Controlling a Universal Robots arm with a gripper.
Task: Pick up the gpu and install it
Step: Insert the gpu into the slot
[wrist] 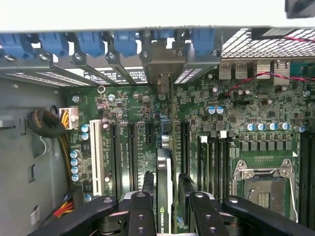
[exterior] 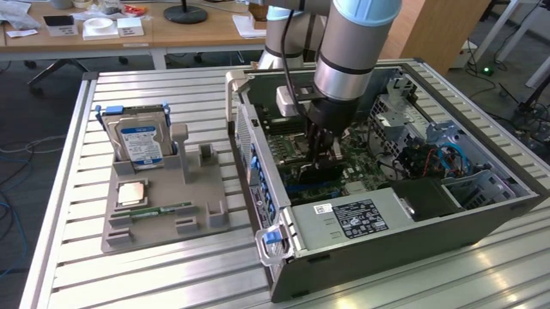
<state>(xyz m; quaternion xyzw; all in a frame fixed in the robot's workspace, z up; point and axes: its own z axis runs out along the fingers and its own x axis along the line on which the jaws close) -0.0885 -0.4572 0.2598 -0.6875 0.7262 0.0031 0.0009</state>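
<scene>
we see the fingers [wrist: 142, 216] seemingly pinching the gpu [wrist: 165, 196] edge-on between them, its long axis parallel to the motherboard slots [wrist: 130, 147].

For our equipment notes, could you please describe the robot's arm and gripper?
The silver-grey cylindrical arm has a light-blue joint cap and a black wrist section carrying a white box with a black cable. The black gripper is built of jointed bars with round bolts.

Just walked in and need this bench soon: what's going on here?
The robot arm's gripper is down inside the open computer case, jaws closed on the gpu. The card stands edge-on over the motherboard's expansion slots. Whether it is seated cannot be told.
</scene>
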